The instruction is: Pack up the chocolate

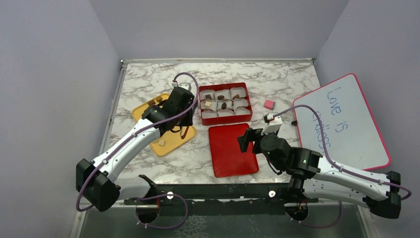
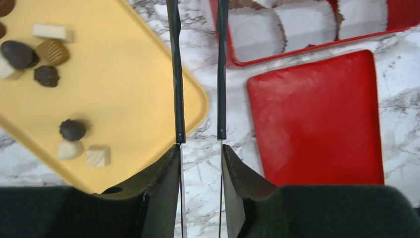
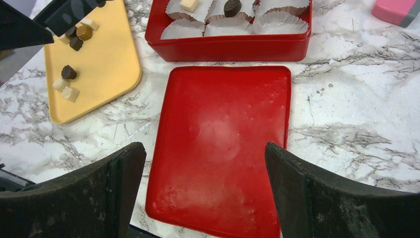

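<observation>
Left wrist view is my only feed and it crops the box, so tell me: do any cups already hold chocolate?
Observer: Yes. In the red box, the middle row holds a cream cube and a dark round.
Operator: Where is the right hand?
Observer: The right hand is open, with the red lid below it.
Operator: Anything beside the box?
Observer: A pink block lies to its right, apart from it.

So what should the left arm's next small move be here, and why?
Probably shift the left gripper over the yellow tray, toward the dark round chocolate: its jaws stand apart and empty at the tray's edge, and the red box has empty paper cups.
</observation>
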You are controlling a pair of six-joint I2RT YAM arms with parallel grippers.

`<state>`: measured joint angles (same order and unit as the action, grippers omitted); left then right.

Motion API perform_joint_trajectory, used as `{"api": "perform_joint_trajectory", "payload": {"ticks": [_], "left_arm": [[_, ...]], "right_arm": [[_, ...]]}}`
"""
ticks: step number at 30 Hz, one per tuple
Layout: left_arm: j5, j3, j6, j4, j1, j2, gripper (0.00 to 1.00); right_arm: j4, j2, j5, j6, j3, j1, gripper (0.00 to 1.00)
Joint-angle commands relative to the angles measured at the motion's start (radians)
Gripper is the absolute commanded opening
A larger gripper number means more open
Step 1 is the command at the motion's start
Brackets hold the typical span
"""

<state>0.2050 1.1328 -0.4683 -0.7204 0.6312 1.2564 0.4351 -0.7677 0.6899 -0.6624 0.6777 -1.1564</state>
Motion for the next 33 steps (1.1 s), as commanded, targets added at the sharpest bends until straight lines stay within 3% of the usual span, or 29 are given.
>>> {"api": "perform_joint_trajectory", "payload": {"ticks": [1, 7, 15, 33], "left_arm": [[0.074, -0.037, -0.045, -0.082, -0.067, -0.073, 0.35], [0.019, -0.080, -0.031, -0.129, -0.155, -0.124, 0.35], [0.080, -0.080, -0.050, -0.258, -0.199, -0.196, 0.35], [0.055, -0.146, -0.047, -0.323, -0.252, -0.230, 0.36]], "right_arm": [[-0.011, 0.004, 0.001, -0.009, 0.024, 0.003, 0.96], [-0.015, 0.019, -0.002, -0.008, 0.012, 0.002, 0.96], [-0.015, 0.011, 0.008, 0.003, 0.016, 0.003, 0.96], [-0.025, 0.014, 0.004, -0.003, -0.002, 0.002, 0.96]]}}
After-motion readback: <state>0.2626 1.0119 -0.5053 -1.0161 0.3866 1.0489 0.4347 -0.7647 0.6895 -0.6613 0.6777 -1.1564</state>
